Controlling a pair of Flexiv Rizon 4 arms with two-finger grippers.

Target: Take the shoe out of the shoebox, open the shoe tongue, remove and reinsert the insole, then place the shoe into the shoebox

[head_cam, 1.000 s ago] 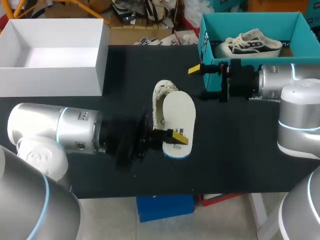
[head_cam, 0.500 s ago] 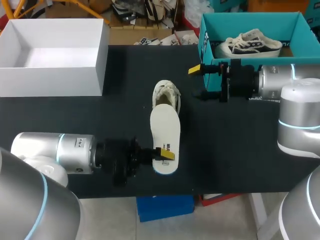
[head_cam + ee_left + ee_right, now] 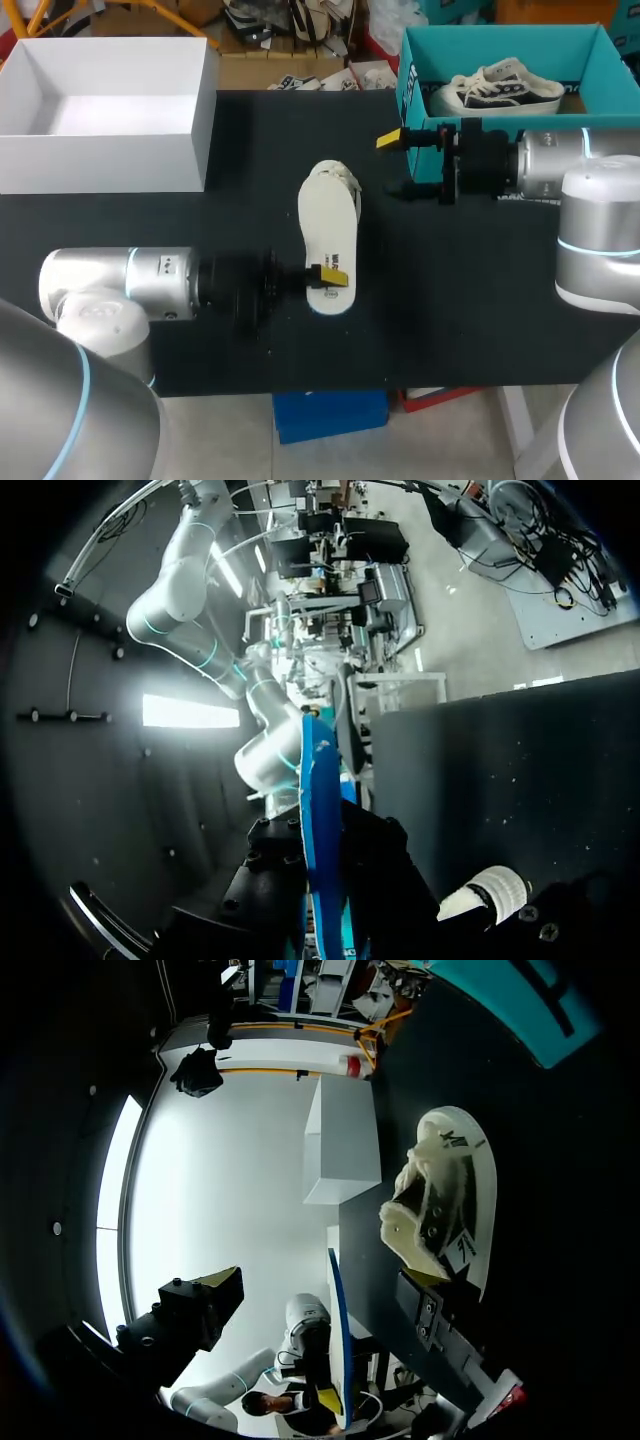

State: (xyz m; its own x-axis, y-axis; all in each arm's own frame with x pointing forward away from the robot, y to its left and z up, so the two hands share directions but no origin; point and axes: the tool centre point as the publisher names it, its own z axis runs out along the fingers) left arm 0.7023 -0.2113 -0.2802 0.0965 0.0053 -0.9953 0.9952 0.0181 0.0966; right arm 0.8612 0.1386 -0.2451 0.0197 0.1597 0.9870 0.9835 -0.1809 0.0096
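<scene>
Head view first: the left gripper (image 3: 327, 277) comes in from the left and is pinching the near end of the white insole (image 3: 328, 225), one yellow tip showing on top of it. The insole runs near-to-far over the middle of the black desk (image 3: 480, 300) and covers most of the shoe (image 3: 342, 180). Only the shoe's far end pokes out past it. From up here I can't tell if the two touch. The right gripper (image 3: 397, 163) sits to the right of the shoe, just in front of the teal shoebox (image 3: 410, 90). Its fingers are spread wide with nothing in them. A second shoe (image 3: 500, 88) lies inside that shoebox at the far right, and a white box (image 3: 100, 160) stands at the far left.

Left wrist view: you see the insole (image 3: 318, 810) edge-on, a thin blue strip clamped between the two black fingers of the left gripper (image 3: 322, 878). The desk (image 3: 520, 770) stretches off beside it.

Right wrist view: the right gripper (image 3: 322, 1285) is wide apart and empty. The shoe (image 3: 440, 1195) lies on the desk (image 3: 560, 1210) ahead of it, by one finger. Beyond the shoe the insole (image 3: 338, 1340) shows edge-on again, with a gap between it and the shoe, and the left arm (image 3: 305, 1325) is behind it. The white box (image 3: 342, 1140) is farther off, and a corner of the teal shoebox (image 3: 520, 1000) shows beside the shoe.
</scene>
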